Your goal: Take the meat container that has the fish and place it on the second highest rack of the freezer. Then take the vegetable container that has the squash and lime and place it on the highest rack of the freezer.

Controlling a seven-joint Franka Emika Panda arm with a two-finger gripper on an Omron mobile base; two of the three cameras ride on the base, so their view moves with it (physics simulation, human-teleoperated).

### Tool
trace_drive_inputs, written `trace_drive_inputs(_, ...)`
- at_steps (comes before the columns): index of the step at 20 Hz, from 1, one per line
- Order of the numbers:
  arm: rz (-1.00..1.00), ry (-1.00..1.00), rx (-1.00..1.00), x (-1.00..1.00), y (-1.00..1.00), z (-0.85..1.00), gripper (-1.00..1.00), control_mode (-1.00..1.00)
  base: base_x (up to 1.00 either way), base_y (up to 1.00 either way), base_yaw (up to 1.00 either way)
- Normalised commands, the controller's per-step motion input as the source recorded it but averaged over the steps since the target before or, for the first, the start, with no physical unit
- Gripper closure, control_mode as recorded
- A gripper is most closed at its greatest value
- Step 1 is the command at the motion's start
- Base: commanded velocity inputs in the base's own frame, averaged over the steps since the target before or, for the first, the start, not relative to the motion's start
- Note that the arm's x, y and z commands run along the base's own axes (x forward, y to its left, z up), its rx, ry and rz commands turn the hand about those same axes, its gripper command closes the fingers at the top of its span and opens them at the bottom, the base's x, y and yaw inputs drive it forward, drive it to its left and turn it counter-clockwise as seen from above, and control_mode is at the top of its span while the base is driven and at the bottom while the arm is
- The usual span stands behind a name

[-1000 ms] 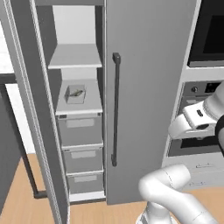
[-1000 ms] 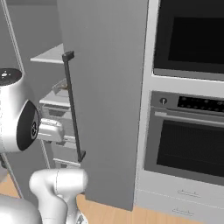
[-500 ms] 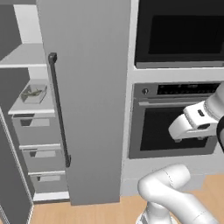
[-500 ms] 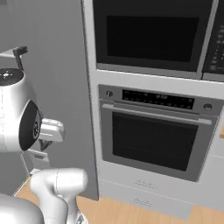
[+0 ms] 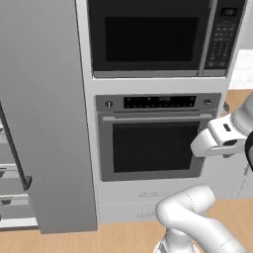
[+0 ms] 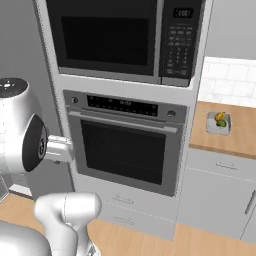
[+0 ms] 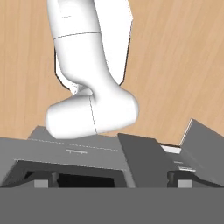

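Observation:
A small white vegetable container holding a yellow squash and a green lime sits on the wooden counter to the right of the oven stack. The freezer's grey door fills the left of the left base view, with the ends of its lower drawers showing at the edge. The meat container with the fish is out of view. My gripper is open with nothing between its widely spaced fingertips, and it looks down over my own white base at the wooden floor.
A built-in microwave sits above a wall oven straight ahead, with a drawer beneath. Grey base cabinets stand under the counter, and white tile backs it. Wooden floor lies in front.
The whole picture has shifted: the base has moved to the right. The open freezer slid off to the left, and the oven stack and the counter with the vegetable container came into view.

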Motion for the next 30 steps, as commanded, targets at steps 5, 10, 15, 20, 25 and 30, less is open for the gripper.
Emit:
trace_drive_inputs(5, 0.00, 0.00, 0.00, 0.00, 0.00, 0.00, -1.00, 1.00, 0.28, -0.97, 0.04)
trace_drive_inputs(10, 0.00, 0.00, 0.00, 0.00, 0.00, 0.00, -1.00, 1.00, 0.68, -0.88, 0.00)
trace_drive_inputs(15, 0.00, 0.00, 0.00, 0.00, 0.00, 0.00, -1.00, 1.00, 0.18, -0.60, 0.03)
trace_drive_inputs(20, 0.00, 0.00, 0.00, 0.00, 0.00, 0.00, -1.00, 1.00, 0.00, -0.52, 0.05)
trace_drive_inputs(25, 0.00, 0.00, 0.00, 0.00, 0.00, 0.00, -1.00, 1.00, 0.12, -0.59, 0.02)
trace_drive_inputs(30, 0.00, 0.00, 0.00, 0.00, 0.00, 0.00, -1.00, 1.00, 0.41, -0.52, 0.00)
